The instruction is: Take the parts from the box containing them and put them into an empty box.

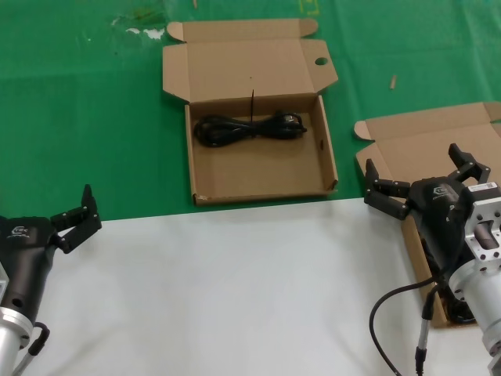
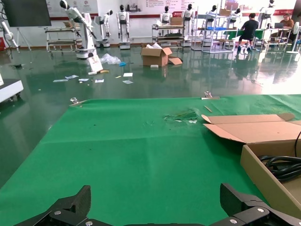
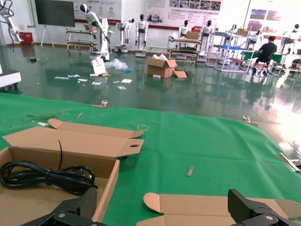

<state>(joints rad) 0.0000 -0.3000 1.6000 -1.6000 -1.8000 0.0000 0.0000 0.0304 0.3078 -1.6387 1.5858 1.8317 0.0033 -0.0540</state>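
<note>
Two cardboard boxes, both with lids folded back, on a green cloth (image 1: pixel 94 117) whose near part is covered by a white sheet (image 1: pixel 227 290). One black power cord bundle (image 1: pixel 249 128) is clearly countable: it lies in the box with the round hole in its lid tab (image 1: pixel 258 174), which sits toward 12 o'clock in the head view. The bundle's long axis runs from 9 o'clock to 3 o'clock, close along the far wall of the tray, with a thin black tie end sticking upright from its middle; it is a slim looped coil, much narrower than the tray (glossy black, rounded loops at both ends). The second box (image 1: pixel 427 141), at 3 o'clock, has a plain lid and is largely hidden behind the right arm; something black shows in it below the wrist, too hidden to count. Two grippers: the right gripper (image 1: pixel 423 184) hovers over the plain-lidded box with fingers spread wide, holding nothing; the left gripper (image 1: pixel 77 215) hangs at 8 o'clock over the white sheet, fingers likewise apart and empty.
</note>
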